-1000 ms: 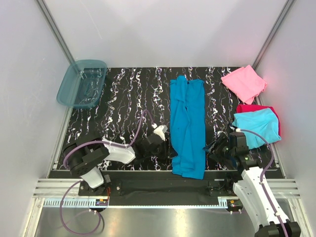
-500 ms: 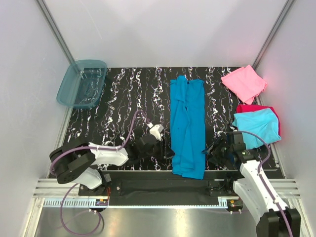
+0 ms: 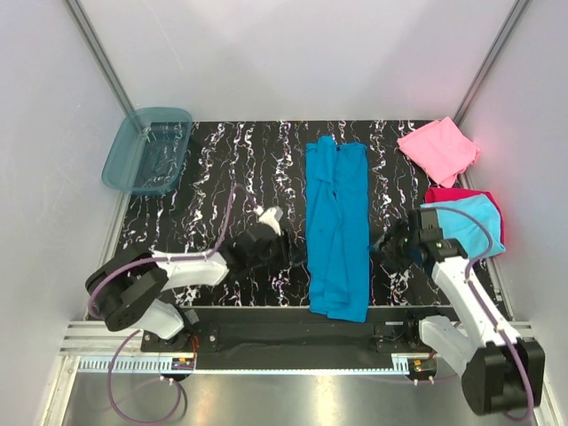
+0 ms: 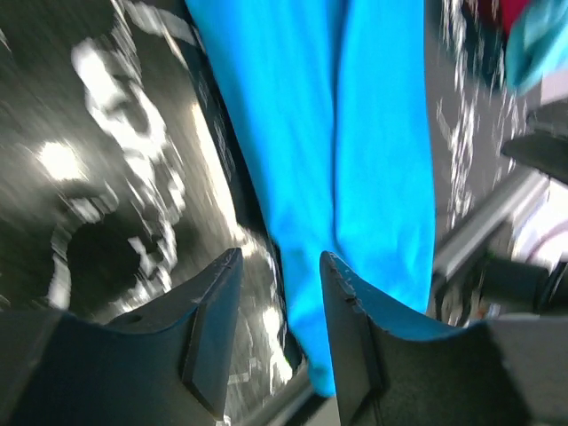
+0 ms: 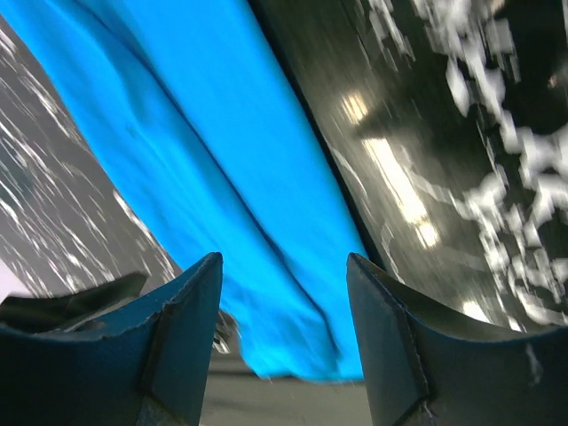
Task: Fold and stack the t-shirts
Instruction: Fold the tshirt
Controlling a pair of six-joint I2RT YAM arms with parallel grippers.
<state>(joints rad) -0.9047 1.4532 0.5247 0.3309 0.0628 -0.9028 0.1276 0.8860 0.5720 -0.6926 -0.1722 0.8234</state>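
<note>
The teal-blue t-shirt (image 3: 338, 226) lies as a long narrow strip down the middle of the black marbled table (image 3: 213, 177), its near end over the front edge. It also shows in the left wrist view (image 4: 346, 133) and the right wrist view (image 5: 195, 151). My left gripper (image 3: 286, 257) is open and empty just left of the strip. My right gripper (image 3: 383, 251) is open and empty just right of it. A pink folded shirt (image 3: 437, 148) lies at the back right. A light cyan folded shirt (image 3: 470, 226) lies on a magenta-red one (image 3: 448, 194) at the right edge.
A translucent blue plastic tub (image 3: 147, 150) stands at the back left corner. White walls and metal posts close in the table. A metal rail (image 3: 266, 342) runs along the front by the arm bases.
Both grippers have moved away from the front edge, further up along the sides of the teal-blue shirt. The shirt has not moved.
</note>
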